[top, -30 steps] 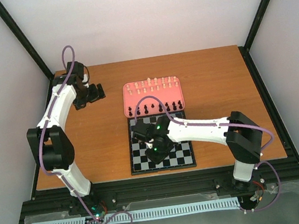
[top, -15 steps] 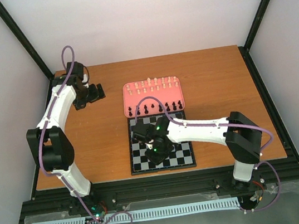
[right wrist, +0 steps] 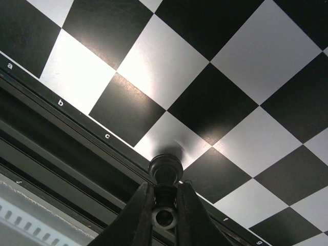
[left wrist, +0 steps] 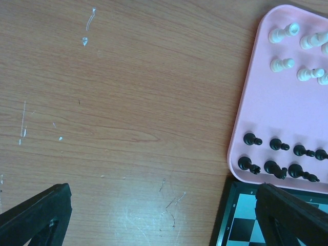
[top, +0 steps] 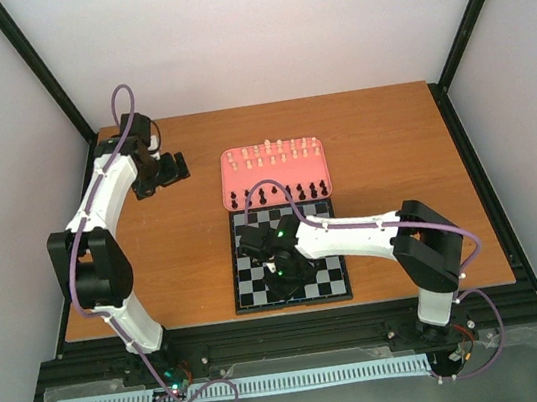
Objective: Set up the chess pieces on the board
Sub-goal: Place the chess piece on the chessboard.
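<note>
The board [top: 332, 274] lies at the table's front centre. My right gripper [top: 286, 277] hangs low over the board's near rows. In the right wrist view it [right wrist: 165, 205] is shut on a black chess piece [right wrist: 165, 170]. The piece's base points at a light square by the lettered edge [right wrist: 60, 103]. I cannot tell if it touches the square. The other black pieces [top: 278, 195] and white pieces [top: 271, 152] stand in the pink tray [top: 228, 182]. My left gripper [top: 175, 168] is open and empty over bare table left of the tray; the left wrist view [left wrist: 163, 195] shows the same.
The left wrist view shows the tray's left edge [left wrist: 245, 102] with black pieces [left wrist: 251, 139] and white pieces [left wrist: 284, 34], and the board's far left corner [left wrist: 233, 215]. A black rail runs along the table's near edge [top: 288, 331].
My right gripper has sunk closer to the board with the black piece, and its arm has swung slightly left. The left arm has not moved.
</note>
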`<state>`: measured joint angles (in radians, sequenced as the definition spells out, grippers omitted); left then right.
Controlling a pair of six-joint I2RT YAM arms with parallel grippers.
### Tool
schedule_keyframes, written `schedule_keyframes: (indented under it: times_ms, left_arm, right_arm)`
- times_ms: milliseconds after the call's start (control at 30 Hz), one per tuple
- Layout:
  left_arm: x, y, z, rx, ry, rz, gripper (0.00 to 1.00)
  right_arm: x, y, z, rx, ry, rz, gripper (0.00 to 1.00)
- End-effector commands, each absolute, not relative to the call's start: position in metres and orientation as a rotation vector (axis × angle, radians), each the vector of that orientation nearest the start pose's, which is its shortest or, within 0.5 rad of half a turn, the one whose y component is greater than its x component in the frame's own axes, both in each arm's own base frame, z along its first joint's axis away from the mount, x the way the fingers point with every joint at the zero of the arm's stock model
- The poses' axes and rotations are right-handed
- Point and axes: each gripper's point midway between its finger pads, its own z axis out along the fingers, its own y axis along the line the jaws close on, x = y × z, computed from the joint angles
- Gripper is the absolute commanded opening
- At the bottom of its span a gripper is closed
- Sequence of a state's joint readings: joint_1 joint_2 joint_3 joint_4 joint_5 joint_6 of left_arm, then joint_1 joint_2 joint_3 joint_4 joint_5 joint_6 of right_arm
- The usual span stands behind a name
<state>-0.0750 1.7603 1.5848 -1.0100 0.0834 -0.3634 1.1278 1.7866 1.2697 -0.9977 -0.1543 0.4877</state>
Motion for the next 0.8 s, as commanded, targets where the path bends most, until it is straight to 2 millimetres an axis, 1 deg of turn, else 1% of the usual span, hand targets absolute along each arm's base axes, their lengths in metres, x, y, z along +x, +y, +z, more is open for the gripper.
schedule_keyframes:
  times_ms: [0, 567, 667, 767]
  left_arm:
    - [0.4122, -0.0469, 0.1793, -0.382, 2.692, -0.261, 1.00]
    - [0.4115, -0.0483, 0.1790, -0.382, 2.690, -0.275, 1.00]
    - [0.4107, -0.0493, 0.1779, -0.380, 2.694, -0.280, 1.00]
    - [0.4098, -0.0487, 0.1773, -0.382, 2.694, -0.278, 1.00]
  right_arm:
    - [0.1145, 0.3124, 0.0539, -1.022, 3.053, 0.219, 0.04]
    - [0.1216, 0.3166, 0.0499, -1.058, 3.037, 0.151, 0.05]
    - [0.1206, 0.3160, 0.0510, -1.060, 3.039, 0.154, 0.09]
    - [0.1186, 0.3151, 0.0521, -1.063, 3.042, 0.161, 0.18]
